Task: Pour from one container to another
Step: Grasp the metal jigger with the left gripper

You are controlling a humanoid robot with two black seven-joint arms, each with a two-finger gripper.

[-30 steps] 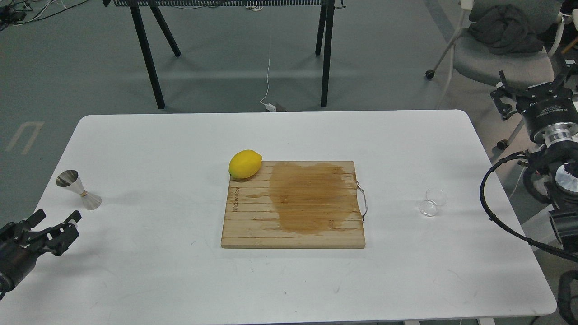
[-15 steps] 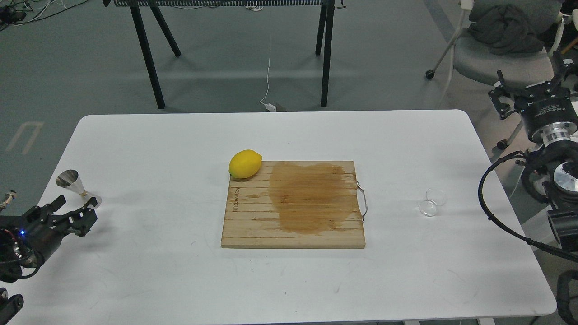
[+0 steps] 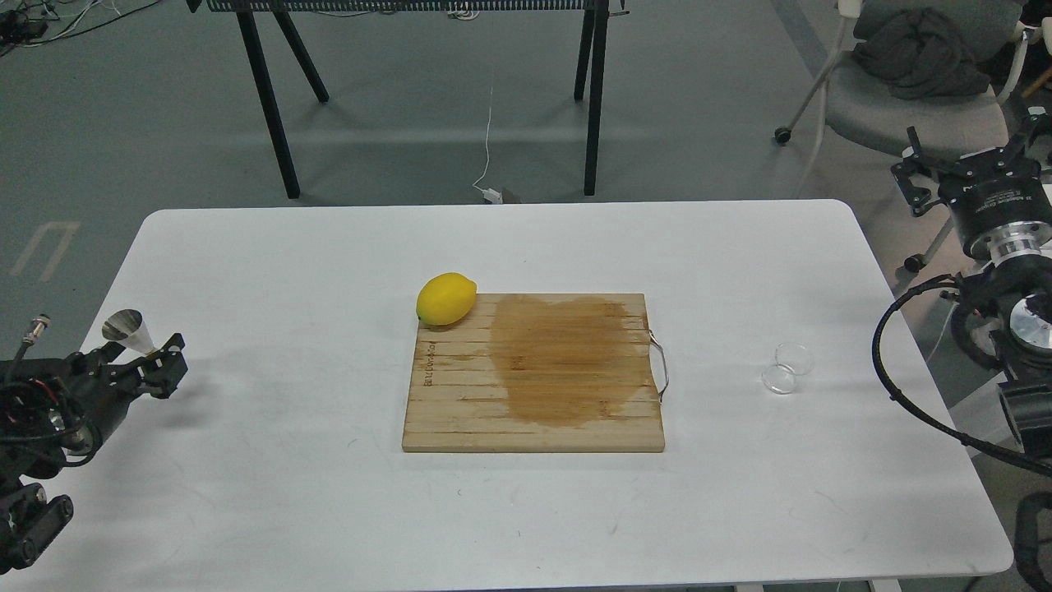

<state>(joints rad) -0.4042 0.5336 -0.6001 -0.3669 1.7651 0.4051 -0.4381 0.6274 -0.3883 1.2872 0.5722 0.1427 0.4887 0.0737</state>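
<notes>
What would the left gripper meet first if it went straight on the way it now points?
Probably the shiny silver hourglass-shaped metal jigger. The left gripper points up and right, its fingertips at the jigger's lower cone, hiding it. Contact cannot be judged, since depth is unclear in this single head view.

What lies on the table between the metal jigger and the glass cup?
In the head view, the wooden cutting board with the lemon at its corner lies between jigger and glass cup.

Even overhead light, soft shadows, sharp
</notes>
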